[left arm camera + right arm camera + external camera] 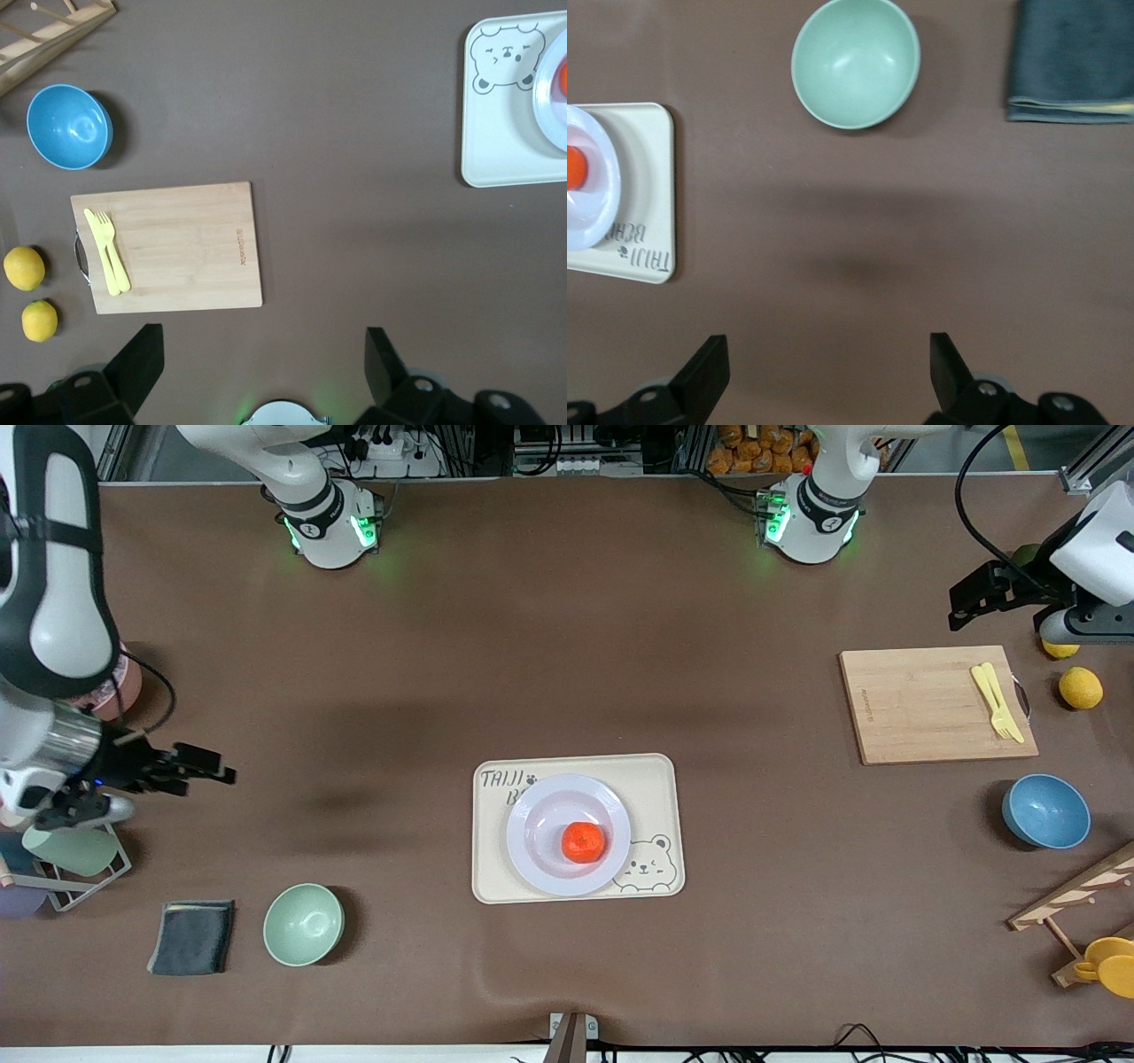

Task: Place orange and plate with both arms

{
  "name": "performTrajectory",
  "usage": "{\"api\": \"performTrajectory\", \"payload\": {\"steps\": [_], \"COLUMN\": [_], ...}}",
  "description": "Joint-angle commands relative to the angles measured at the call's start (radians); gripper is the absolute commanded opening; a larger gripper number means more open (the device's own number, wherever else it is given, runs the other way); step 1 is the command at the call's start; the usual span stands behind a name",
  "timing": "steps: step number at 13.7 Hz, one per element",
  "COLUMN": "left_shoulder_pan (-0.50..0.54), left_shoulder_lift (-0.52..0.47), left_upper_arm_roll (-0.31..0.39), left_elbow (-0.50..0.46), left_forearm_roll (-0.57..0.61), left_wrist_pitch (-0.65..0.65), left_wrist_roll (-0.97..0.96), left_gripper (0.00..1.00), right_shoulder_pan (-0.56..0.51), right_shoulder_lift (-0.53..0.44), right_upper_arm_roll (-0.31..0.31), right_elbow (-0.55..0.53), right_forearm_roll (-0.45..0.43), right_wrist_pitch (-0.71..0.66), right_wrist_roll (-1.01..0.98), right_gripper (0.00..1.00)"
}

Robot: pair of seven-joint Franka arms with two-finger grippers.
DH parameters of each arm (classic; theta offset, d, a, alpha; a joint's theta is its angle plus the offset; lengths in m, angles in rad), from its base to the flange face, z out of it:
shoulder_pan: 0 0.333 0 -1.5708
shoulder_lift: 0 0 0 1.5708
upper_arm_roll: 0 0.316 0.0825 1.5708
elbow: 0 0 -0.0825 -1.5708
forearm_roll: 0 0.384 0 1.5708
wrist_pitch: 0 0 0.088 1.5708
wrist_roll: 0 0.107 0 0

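The orange (584, 842) lies in the pale plate (539, 824), and the plate rests on the cream bear-print tray (657, 797) at mid-table. My left gripper (974, 599) hangs open and empty at the left arm's end, over bare table by the cutting board. My right gripper (202, 766) hangs open and empty at the right arm's end. The left wrist view shows its open gripper (263, 365) over bare table, with the plate (551, 102) and orange (563, 81) at the frame edge. In the right wrist view, past the open gripper (828, 365), are the plate (592, 208) and orange (573, 166).
A wooden cutting board (921, 707) carrying yellow cutlery (997, 701), lemons (1081, 687), a blue bowl (1045, 810) and a wooden rack (1076, 899) sit at the left arm's end. A green bowl (303, 924), dark cloth (192, 936) and cup stand (75, 859) sit at the right arm's end.
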Motion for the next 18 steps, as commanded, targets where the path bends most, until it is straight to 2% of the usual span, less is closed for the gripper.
{"api": "performTrajectory", "payload": {"steps": [1, 3, 7, 12, 18], "left_shoulder_pan": [-0.002, -0.002, 0.001, 0.004, 0.004], "left_shoulder_lift": [-0.009, -0.009, -0.011, -0.014, -0.012], "left_upper_arm_roll": [-0.005, -0.005, -0.024, -0.025, -0.027], "left_elbow": [0.01, 0.01, 0.008, 0.003, 0.0], "left_forearm_roll": [0.022, 0.022, 0.022, 0.021, 0.015], "left_wrist_pitch": [-0.024, -0.024, -0.024, -0.024, -0.024], "left_wrist_roll": [0.005, 0.005, 0.004, 0.004, 0.004], "left_gripper": [1.0, 1.0, 1.0, 1.0, 1.0], "right_shoulder_pan": [-0.141, -0.197, -0.203, -0.217, -0.215], "right_shoulder_lift": [-0.128, -0.171, -0.182, -0.217, -0.232], "right_upper_arm_roll": [0.19, 0.264, 0.264, 0.261, 0.264], "right_elbow": [-0.022, -0.003, 0.165, 0.181, 0.181], "right_forearm_roll": [-0.167, -0.222, -0.276, -0.331, -0.334], "right_wrist_pitch": [-0.043, -0.113, -0.326, -0.356, -0.362], "right_wrist_roll": [0.156, 0.294, 0.379, 0.362, 0.327], "right_gripper": [1.0, 1.0, 1.0, 1.0, 1.0]}}
